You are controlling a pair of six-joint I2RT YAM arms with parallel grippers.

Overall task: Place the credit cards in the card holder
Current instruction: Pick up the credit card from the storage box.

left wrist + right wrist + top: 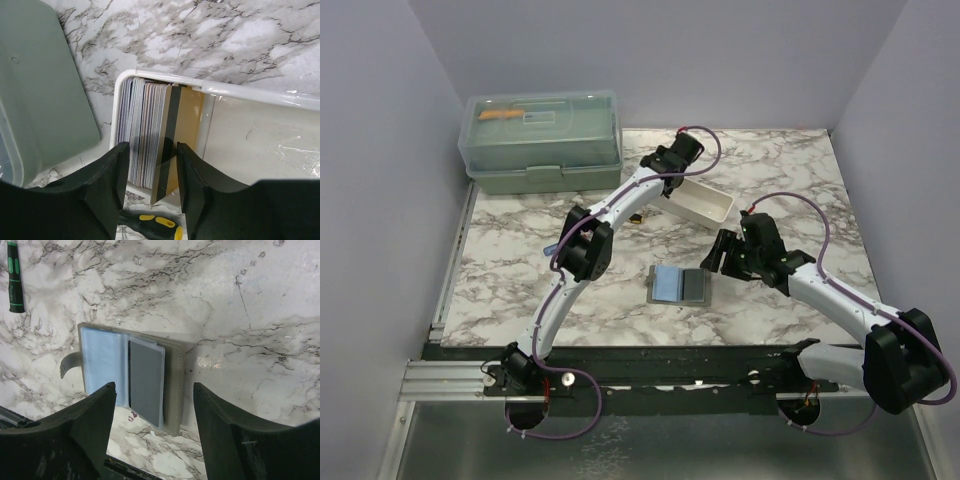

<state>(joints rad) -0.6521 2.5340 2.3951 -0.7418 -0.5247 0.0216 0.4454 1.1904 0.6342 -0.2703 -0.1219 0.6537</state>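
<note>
Several credit cards (pixel 145 135) stand on edge, packed at one end of a white tray (pixel 210 89). A tan card (pixel 187 130) with a dark stripe leans on the end of the stack. My left gripper (pixel 153 165) is open, its fingers astride the near end of the stack and close to both sides. From above, the left gripper (pixel 670 183) is at the tray's (pixel 712 205) left end. The card holder (pixel 172 385) lies open and flat, with a light blue sleeve and a grey sleeve showing. My right gripper (pixel 154 390) hovers open over it, holding nothing. In the top view the card holder (pixel 678 285) lies left of the right gripper (pixel 715 255).
A big green lidded box (pixel 542 140) stands at the back left, close to the tray. A small tool with a yellow-and-black handle (pixel 155 225) lies just in front of the tray. A green-and-black tool (pixel 14 280) lies beyond the card holder.
</note>
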